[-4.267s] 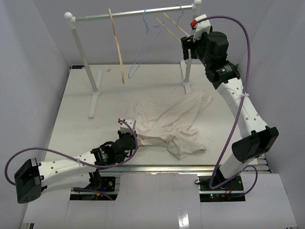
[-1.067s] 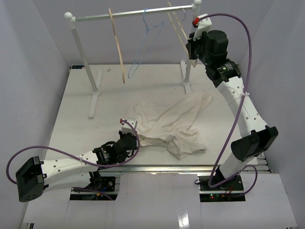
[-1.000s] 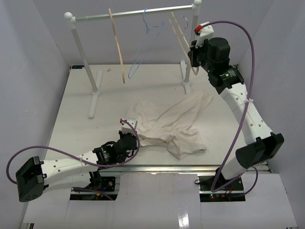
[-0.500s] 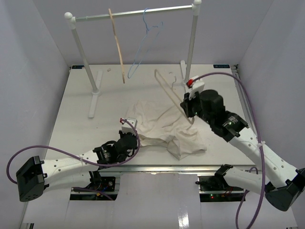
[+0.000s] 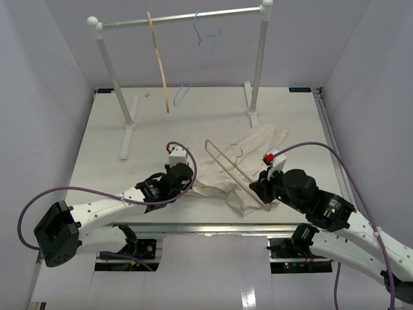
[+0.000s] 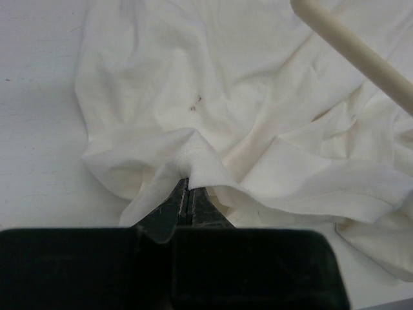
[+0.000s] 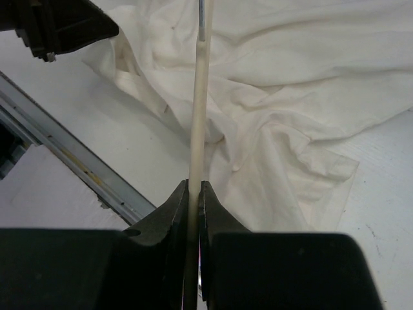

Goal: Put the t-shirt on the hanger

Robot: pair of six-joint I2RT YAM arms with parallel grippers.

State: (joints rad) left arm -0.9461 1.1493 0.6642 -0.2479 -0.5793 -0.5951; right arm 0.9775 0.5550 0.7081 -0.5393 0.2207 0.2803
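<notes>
The cream t-shirt (image 5: 226, 165) lies crumpled on the white table, toward the front. My left gripper (image 5: 191, 181) is at its near left edge, shut on a raised fold of the t-shirt (image 6: 193, 148). My right gripper (image 5: 259, 190) is shut on one slim arm of the pale wooden hanger (image 5: 229, 169), which it holds tilted just above the shirt. The hanger's metal hook (image 5: 238, 152) points toward the rack. In the right wrist view the hanger arm (image 7: 200, 97) runs straight out from the right gripper (image 7: 195, 186) over the cloth (image 7: 290, 77).
A white clothes rack (image 5: 181, 18) stands at the back, with a tan wooden hanger (image 5: 158, 61) and a blue wire hanger (image 5: 193, 58) on it. Its feet (image 5: 127, 132) rest on the table. The metal front rail (image 7: 64, 161) runs close below my right gripper.
My right arm has swung down from the rack with the hanger, and now holds it low over the shirt near the front. My left gripper has shifted slightly toward the back with the shirt's edge.
</notes>
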